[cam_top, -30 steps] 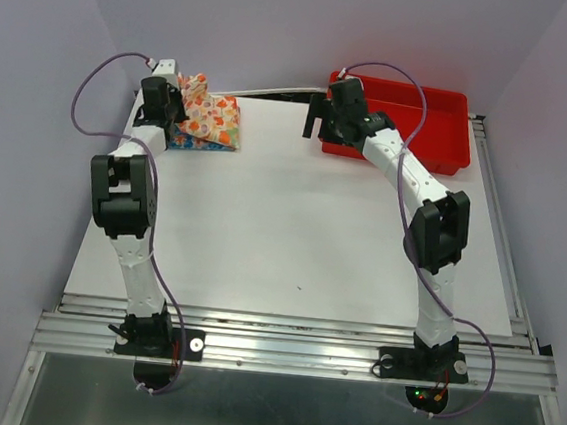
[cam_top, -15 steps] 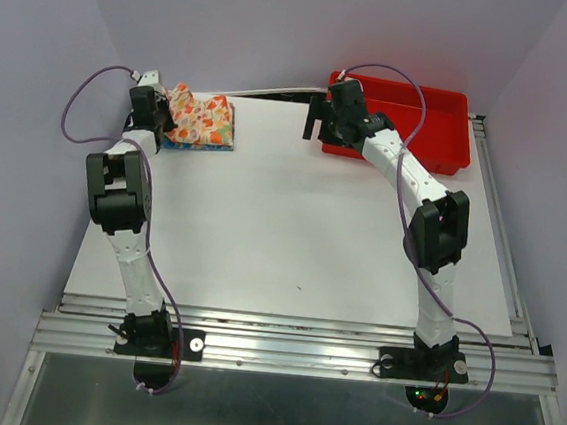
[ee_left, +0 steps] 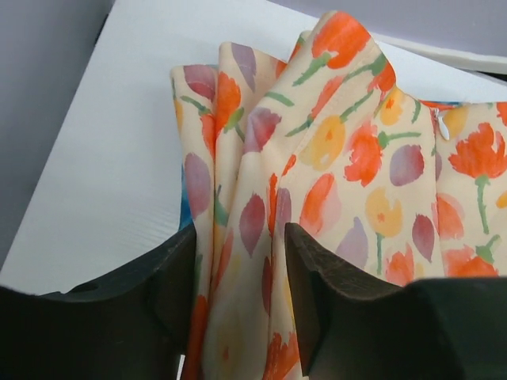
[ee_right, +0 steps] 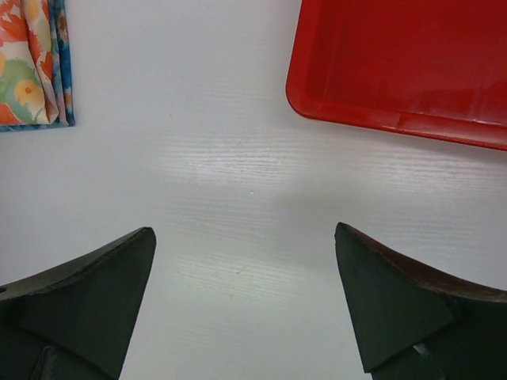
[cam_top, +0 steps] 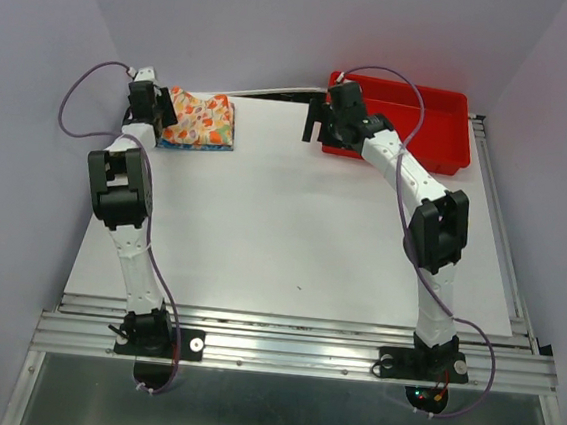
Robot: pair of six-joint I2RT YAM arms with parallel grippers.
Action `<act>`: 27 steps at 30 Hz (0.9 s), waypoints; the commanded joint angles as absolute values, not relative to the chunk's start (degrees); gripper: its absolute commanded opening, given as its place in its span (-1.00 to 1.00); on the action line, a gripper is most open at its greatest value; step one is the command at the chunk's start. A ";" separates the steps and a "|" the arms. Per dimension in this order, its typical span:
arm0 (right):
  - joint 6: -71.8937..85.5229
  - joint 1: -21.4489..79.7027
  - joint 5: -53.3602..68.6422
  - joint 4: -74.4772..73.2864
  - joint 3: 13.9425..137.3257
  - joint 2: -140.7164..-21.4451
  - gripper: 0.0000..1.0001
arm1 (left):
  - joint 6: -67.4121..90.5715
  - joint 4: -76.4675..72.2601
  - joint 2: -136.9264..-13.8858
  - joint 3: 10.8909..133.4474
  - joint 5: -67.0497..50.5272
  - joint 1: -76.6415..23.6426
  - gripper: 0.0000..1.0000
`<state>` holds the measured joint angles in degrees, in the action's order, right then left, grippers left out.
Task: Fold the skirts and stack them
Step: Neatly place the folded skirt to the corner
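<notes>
1. L gripper [ee_left: 240,233]: jaws partway spread. A loose ridge of the cream skirt [ee_left: 348,150] stands between the fingers [ee_left: 170,277]. Doesn't look squeezed.
2. Cream skirt lies folded on top of the blue skirt [ee_right: 66,71]. Blue shows only as a thin edge underneath.
3. Stack sits well left of the red tray [cam_top: 425,151], on the same far strip of the table [cam_top: 291,233].
4. R gripper [ee_right: 244,231]: spread wide, empty, over bare table just left of the tray's near-left corner.
5. My read: step in hand = letting go of the top skirt. Task looks nearly done.
6. To do it well: open fully first, then go straight up, w/ no sideways pull toward the tray. Otherwise the fingers could snag the pleats and drag the top layer off the blue one.
7. Cloth at the gripper end looks bunched, so prob needs a flat press for a neat stack.
</notes>
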<state>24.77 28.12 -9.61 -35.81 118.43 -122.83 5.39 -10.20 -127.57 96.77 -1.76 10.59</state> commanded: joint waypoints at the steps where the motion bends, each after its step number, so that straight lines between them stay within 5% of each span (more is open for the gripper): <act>1: 23.82 28.30 -9.05 -34.19 118.04 -121.55 1.00 | 4.66 -9.23 -122.18 100.46 4.57 10.90 0.43; 8: 21.80 28.30 -9.06 -34.28 117.77 -120.24 1.00 | -2.36 -8.35 -115.15 99.23 5.11 10.90 0.47; 12: 19.26 28.30 -5.55 -34.19 117.07 -119.53 1.00 | -5.80 -7.92 -112.42 98.17 -5.23 10.90 0.45; 16: 18.98 28.30 -3.34 -33.93 116.63 -119.27 1.00 | -6.42 -5.90 -114.07 100.36 -13.17 10.72 0.17; 19: 19.25 27.77 -2.90 -33.93 116.89 -119.79 1.00 | -3.09 -2.48 -118.55 105.89 -16.96 10.72 -0.26; 27: 19.60 27.77 -3.34 -34.01 117.07 -121.03 1.00 | 3.51 -2.81 -126.91 114.60 -20.48 10.72 -0.41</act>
<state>20.16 28.10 -3.81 -35.59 116.46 -122.58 0.30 -3.27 -124.42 110.04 -17.47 10.57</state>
